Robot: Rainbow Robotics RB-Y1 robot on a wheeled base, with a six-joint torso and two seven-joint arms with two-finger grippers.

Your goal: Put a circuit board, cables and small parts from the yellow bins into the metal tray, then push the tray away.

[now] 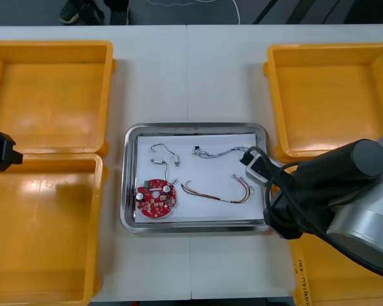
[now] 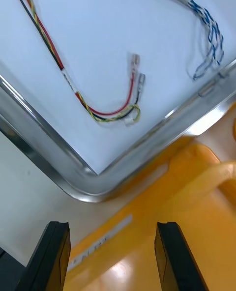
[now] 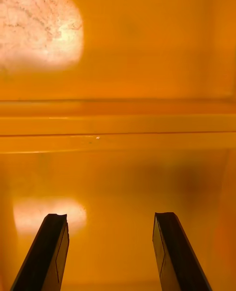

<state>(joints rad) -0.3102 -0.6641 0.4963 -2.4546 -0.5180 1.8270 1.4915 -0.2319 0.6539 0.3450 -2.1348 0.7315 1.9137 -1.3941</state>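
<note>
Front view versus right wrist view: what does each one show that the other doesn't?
Front, not right wrist: the board, the left bins and the left arm at the table's left edge. Right wrist, not front: the right gripper with its fingers standing apart, open. Both: the tray at its near right corner, the red-and-yellow cable, the blue-and-white cable and a right bin.

The front camera looks steeply down from above the arms, taking in the whole metal tray (image 1: 195, 127) and the yellow bins (image 1: 51, 95) flanking it. The right wrist camera hangs close over the tray's near right corner (image 2: 83, 185) (its red and yellow cable (image 2: 77, 95) appears in front view too). The left wrist camera faces the left bins' adjoining rims (image 3: 118, 124), close.
</note>
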